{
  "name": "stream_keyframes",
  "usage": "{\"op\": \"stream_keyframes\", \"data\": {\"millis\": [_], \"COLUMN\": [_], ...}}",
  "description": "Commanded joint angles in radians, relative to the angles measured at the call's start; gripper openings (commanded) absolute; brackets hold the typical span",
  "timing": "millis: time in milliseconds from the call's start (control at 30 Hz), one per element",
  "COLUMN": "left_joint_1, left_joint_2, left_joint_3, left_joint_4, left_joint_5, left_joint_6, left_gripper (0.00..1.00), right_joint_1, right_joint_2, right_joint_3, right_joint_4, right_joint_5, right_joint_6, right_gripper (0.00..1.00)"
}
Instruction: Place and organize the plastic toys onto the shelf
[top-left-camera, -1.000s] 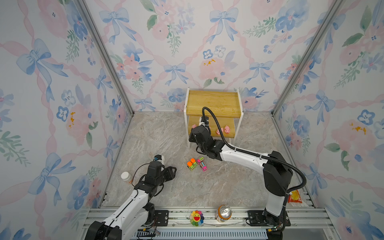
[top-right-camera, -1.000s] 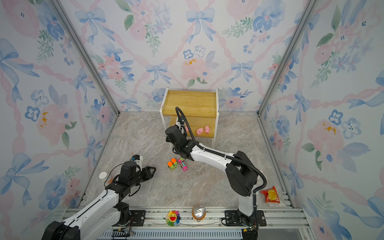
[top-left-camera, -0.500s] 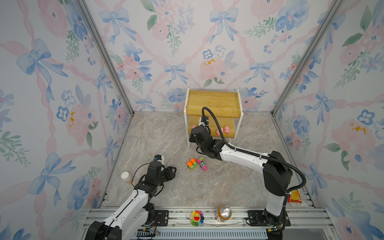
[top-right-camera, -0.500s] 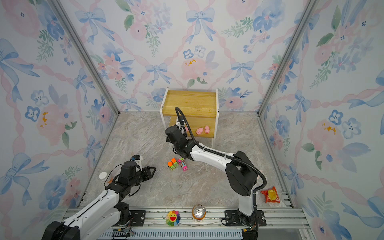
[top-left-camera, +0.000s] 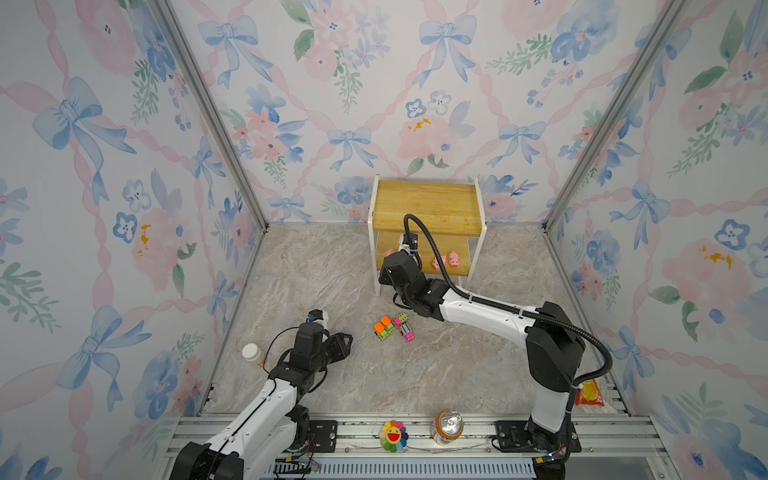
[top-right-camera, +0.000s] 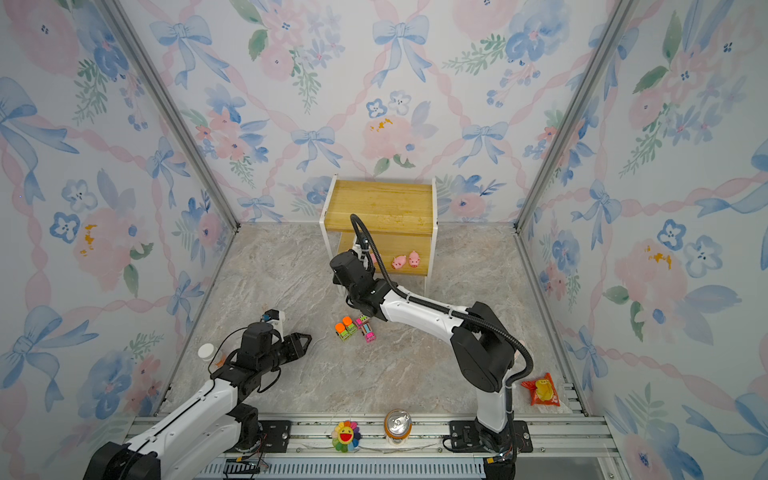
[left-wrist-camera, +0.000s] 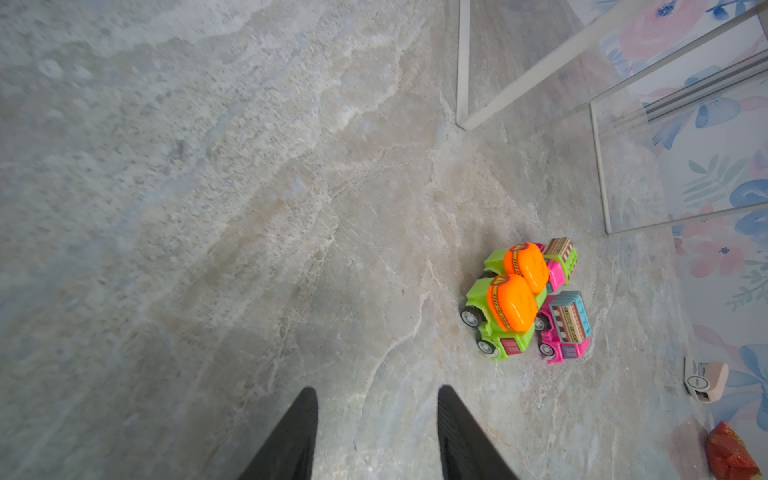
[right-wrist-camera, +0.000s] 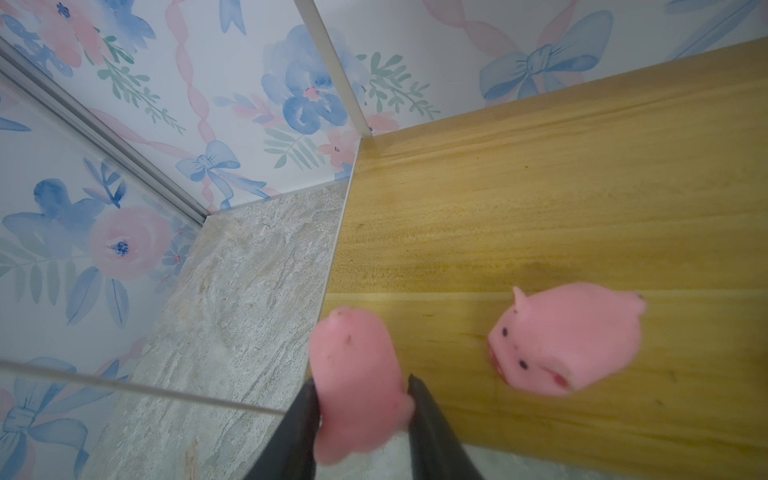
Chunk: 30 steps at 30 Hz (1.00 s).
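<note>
The right gripper (right-wrist-camera: 362, 381) is seen clamped on a pink pig (right-wrist-camera: 353, 353) overhanging the front left corner of the lower board of the shelf (right-wrist-camera: 519, 199), a second pig (right-wrist-camera: 565, 340) lying just beside, while the left gripper (left-wrist-camera: 377, 390), parted and empty, is poised over open floor (left-wrist-camera: 208, 208) near four trucks (left-wrist-camera: 523, 299), their lettering too small to be read.

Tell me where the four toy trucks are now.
In both top views the toy trucks sit bunched on the floor near the middle, before the shelf and right of the left hand.
</note>
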Motion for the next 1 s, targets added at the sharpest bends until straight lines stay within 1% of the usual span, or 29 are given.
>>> {"op": "stream_keyframes", "data": {"millis": [0,467,500,567,600,967], "left_joint_1": [-0.002,-0.003,-0.001,-0.002,-0.001,-0.003], "left_joint_2": [0.006,0.017,0.016,0.019,0.019,0.028], "left_joint_3": [-0.016,-0.017,-0.017,-0.018,-0.018,-0.015], "left_joint_4": [0.01,0.014,0.014,0.014,0.015,0.019], "left_joint_5": [-0.014,-0.019,-0.019,-0.018,-0.018,-0.019], "left_joint_6": [0.023,0.026,0.026,0.026,0.027,0.027], "left_gripper": [0.48,0.48,0.48,0.48,0.48,0.48], "right_joint_1": [-0.003,-0.011,-0.011,-0.011,-0.012,-0.015], "right_joint_2": [0.024,0.041,0.042,0.044,0.046,0.063], "right_joint_3": [0.021,-0.005,-0.004,-0.001,-0.001,0.008], "right_joint_4": [-0.005,0.016,0.017,0.017,0.018,0.019], "right_joint_5": [0.024,0.033,0.033,0.035,0.036,0.035], "right_joint_6": [-0.011,-0.008,-0.008,-0.007,-0.007,-0.003], "right_gripper": [0.37,0.37,0.37,0.42,0.43,0.42]}}
